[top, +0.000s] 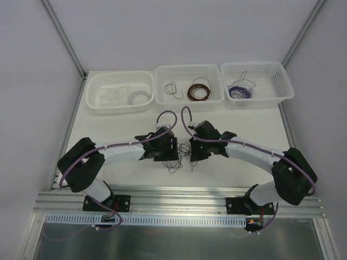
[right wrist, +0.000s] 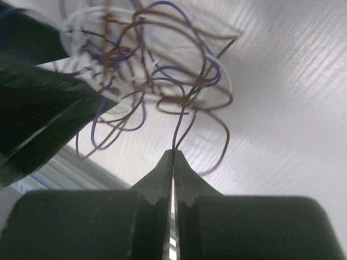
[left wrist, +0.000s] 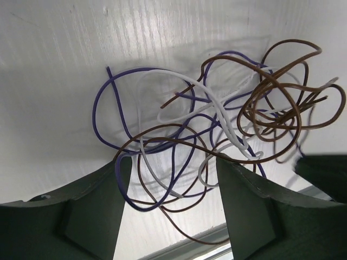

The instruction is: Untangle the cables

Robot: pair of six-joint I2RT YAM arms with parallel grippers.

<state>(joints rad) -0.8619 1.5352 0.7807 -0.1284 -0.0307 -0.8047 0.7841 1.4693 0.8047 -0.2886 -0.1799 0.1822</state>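
I am clamping my right gripper together on one purple wire of the cables, while my left gripper is hanging apart over them. They are lying knotted on the table between my arms, and nothing is looking separated yet.

Left end effector and right end effector wall the cables sideways.

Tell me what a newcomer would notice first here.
A tangle of thin purple, brown and white wires lies at the middle of the white table. The right fingers are shut on one strand; the left fingers stand open around the tangle. Three white plastic baskets line the far edge.
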